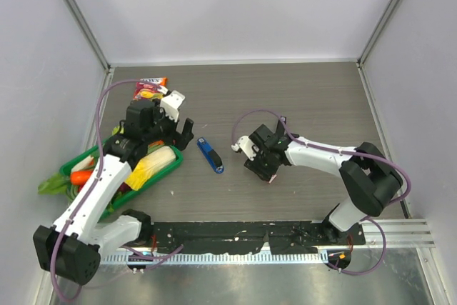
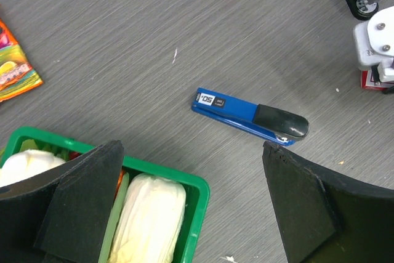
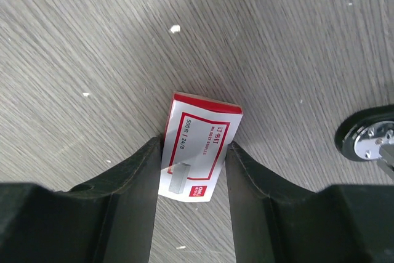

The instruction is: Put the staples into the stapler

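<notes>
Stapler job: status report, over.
Left gripper open near stapler. Right gripper shut on box. Stapler closed, flat on table; staples not in view. Nothing blocking it.

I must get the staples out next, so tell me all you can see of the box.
The box is small, flat cardboard: a white face framed in red, a red far end, printed text and a grey staple picture. It looks closed and undamaged. It lies face up, seemingly on the table. The right claw has it between its fingers, one against each long side, with the far end sticking out.
</notes>
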Action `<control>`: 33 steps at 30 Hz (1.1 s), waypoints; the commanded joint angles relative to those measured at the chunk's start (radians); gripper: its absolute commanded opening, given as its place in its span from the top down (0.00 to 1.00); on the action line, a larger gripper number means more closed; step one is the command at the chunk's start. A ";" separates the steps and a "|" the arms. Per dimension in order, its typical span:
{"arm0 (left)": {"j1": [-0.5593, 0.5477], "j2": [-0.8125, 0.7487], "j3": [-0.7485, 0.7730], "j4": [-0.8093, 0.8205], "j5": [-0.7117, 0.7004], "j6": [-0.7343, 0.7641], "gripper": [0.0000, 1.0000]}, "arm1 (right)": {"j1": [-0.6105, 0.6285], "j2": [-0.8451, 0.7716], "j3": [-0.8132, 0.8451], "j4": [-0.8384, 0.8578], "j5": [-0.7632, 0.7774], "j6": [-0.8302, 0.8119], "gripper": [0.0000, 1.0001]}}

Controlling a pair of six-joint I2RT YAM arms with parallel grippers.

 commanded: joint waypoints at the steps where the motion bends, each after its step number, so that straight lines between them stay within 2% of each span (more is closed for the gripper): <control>1: -0.003 0.076 0.103 0.044 0.083 0.004 0.00 | 0.005 -0.086 0.037 -0.034 0.036 -0.042 0.60; 10: -0.010 0.387 0.307 0.067 0.352 -0.161 0.00 | 0.005 -0.227 0.126 0.004 0.027 -0.113 0.59; 23: -0.099 0.723 0.451 0.196 0.608 -0.461 0.02 | 0.005 -0.362 0.102 0.182 0.022 -0.131 0.60; 33: -0.176 0.802 0.505 0.178 0.620 -0.479 0.07 | 0.005 -0.396 0.031 0.234 0.055 -0.143 0.60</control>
